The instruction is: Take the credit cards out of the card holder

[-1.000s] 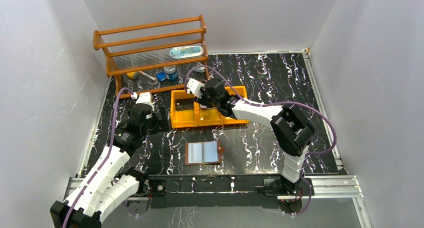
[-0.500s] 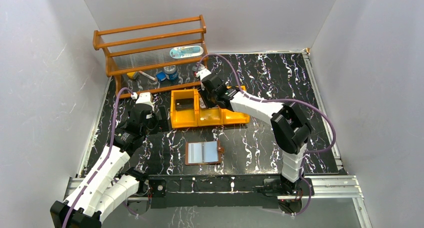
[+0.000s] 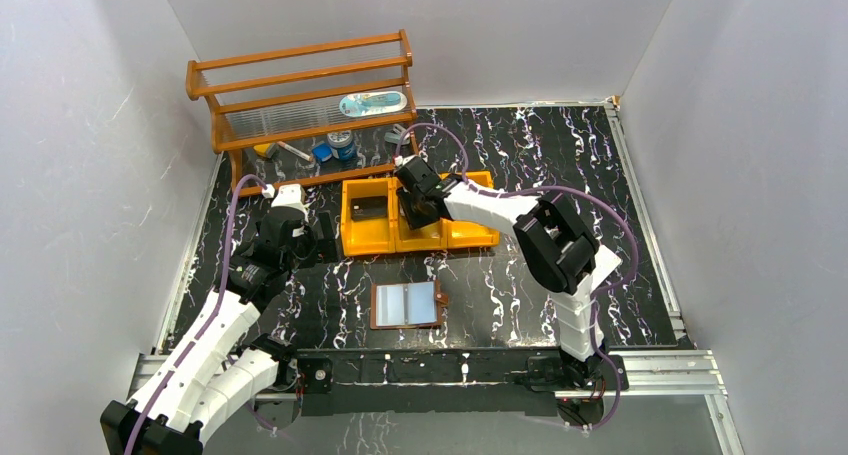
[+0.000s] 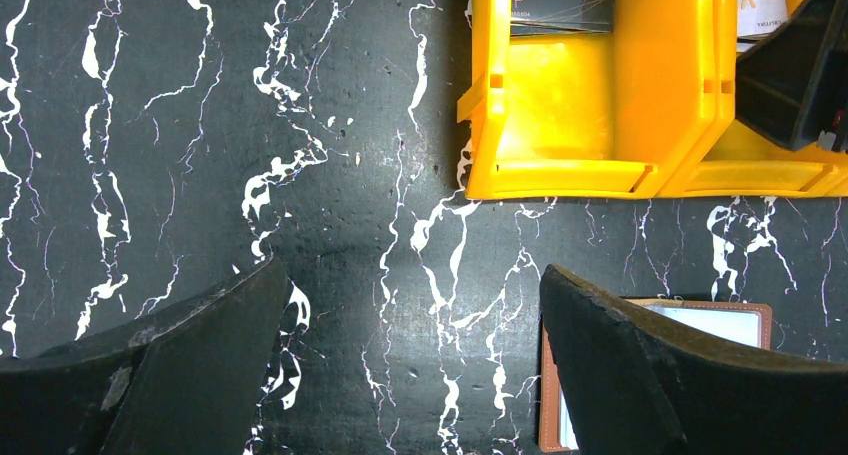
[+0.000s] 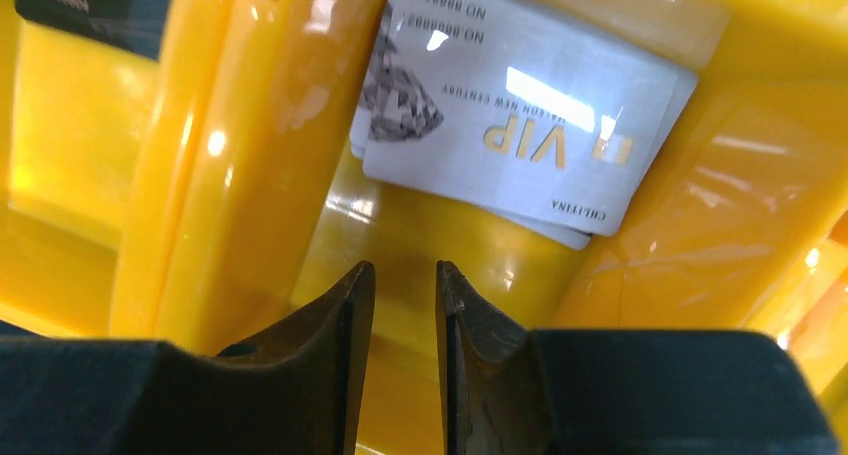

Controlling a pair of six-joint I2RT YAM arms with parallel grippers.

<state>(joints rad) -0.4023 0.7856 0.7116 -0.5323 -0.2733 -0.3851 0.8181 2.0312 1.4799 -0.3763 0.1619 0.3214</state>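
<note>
Near the front edge of the table (image 3: 520,275), between the two arm bases, the card holder (image 3: 407,304) lies opened flat with its pale glossy sleeves facing up and its snap tab sticking out on the right. We cannot tell whether any card sits in those sleeves. Behind it, well apart, stands an orange tray (image 3: 368,243) with three compartments side by side. In the middle one we see the credit cards (image 5: 520,125), a small stack of pale grey ones overlapping slightly, the top one printed with gold VIP lettering; they rest at the far end of that compartment. A dark card (image 4: 560,0) lies in the left compartment. The right gripper (image 5: 405,270) reaches down into the middle compartment just in front of the pale stack. Its fingers are drawn close with only a narrow slit between them, nothing is caught in that slit, and they are not touching the cards. The left gripper (image 4: 410,275) hangs over bare table just left of the tray, its fingers spread wide and holding nothing; one corner of the brown holder shows beside its right finger. A wooden rack (image 3: 300,85) stands at the back left with small items on its bottom shelf.
</note>
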